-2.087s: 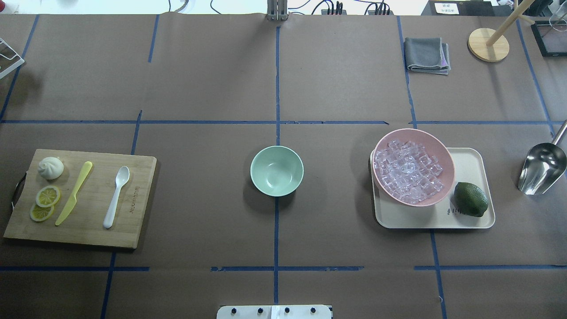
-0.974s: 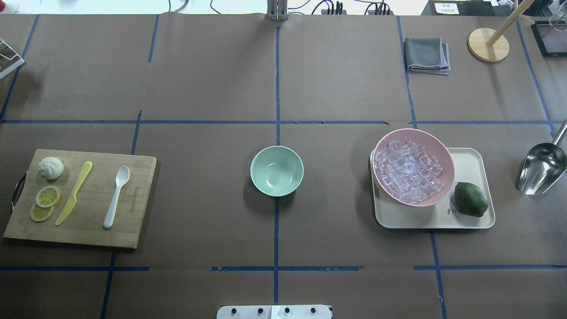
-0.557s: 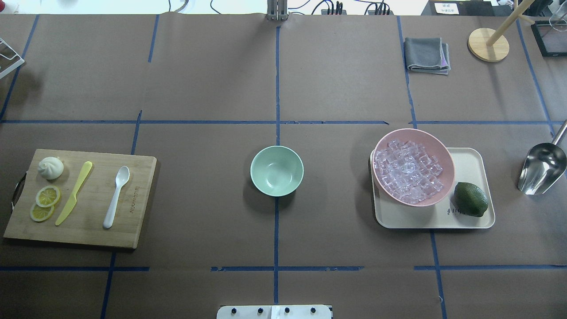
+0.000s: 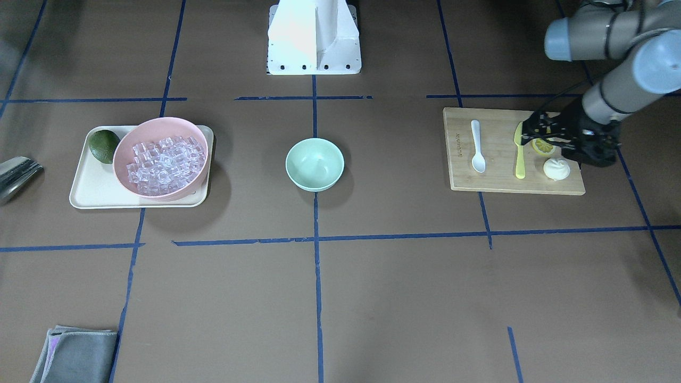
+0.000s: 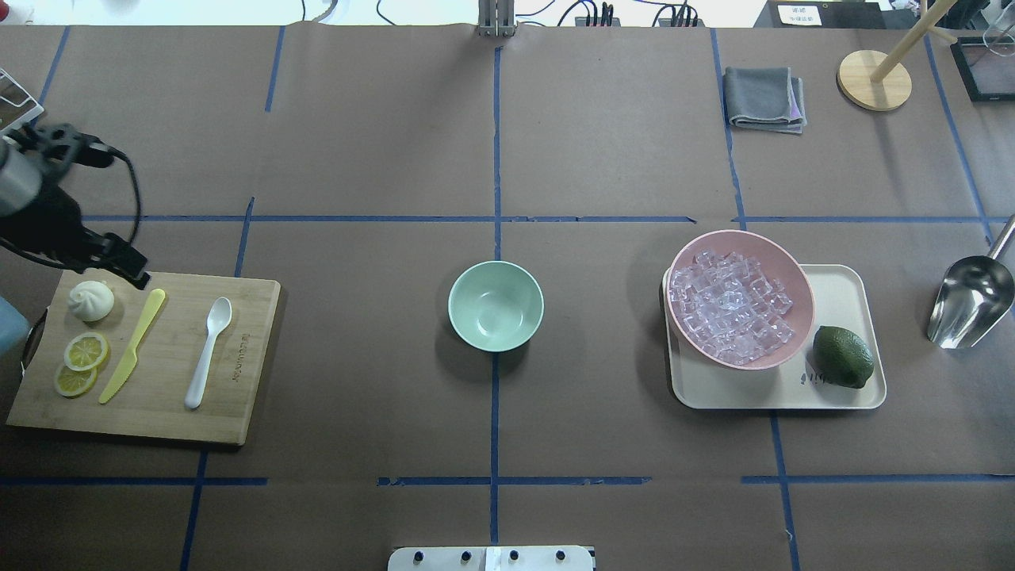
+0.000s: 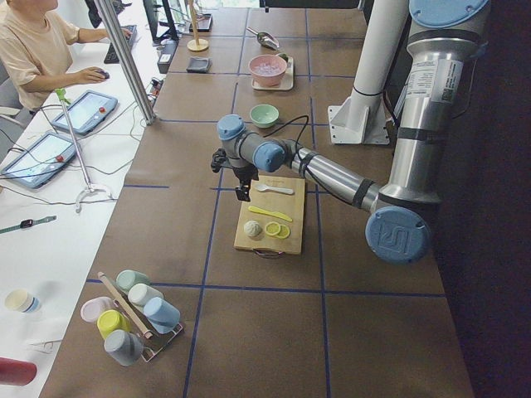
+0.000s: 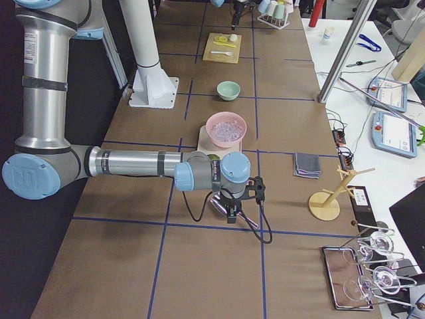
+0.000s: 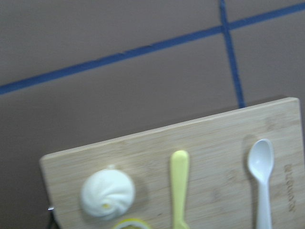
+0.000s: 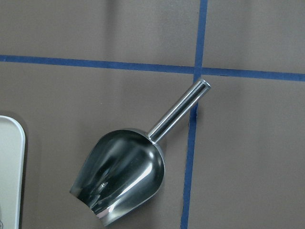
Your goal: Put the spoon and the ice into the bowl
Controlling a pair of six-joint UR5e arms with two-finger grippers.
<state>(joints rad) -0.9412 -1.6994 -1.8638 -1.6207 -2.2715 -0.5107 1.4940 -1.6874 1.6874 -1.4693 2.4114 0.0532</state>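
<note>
The white spoon [image 5: 208, 353] lies on a wooden cutting board [image 5: 238, 373] at the left; it also shows in the left wrist view [image 8: 261, 176]. The mint-green bowl [image 5: 496, 305] stands empty at the table's middle. The ice [image 5: 729, 305] fills a pink bowl [image 5: 805, 274] on a cream tray at the right. My left gripper [image 5: 131, 270] hovers over the board's far left corner, near the bun. It holds nothing and looks open in the front view [image 4: 532, 135]. My right gripper [image 7: 230, 211] hangs over a metal scoop [image 9: 119, 176]; it is open.
A yellow-green knife [image 5: 131, 346], a white bun [image 5: 90, 300] and lemon slices [image 5: 83, 353] share the board. A dark avocado [image 5: 843, 357] sits on the tray [image 5: 840, 285]. The metal scoop [image 5: 969, 303] lies at the right edge. A grey cloth [image 5: 763, 97] and a wooden stand [image 5: 874, 79] are at the far right.
My left arm has come into the overhead view from the left and now hangs over the board's far left corner. No object has moved.
</note>
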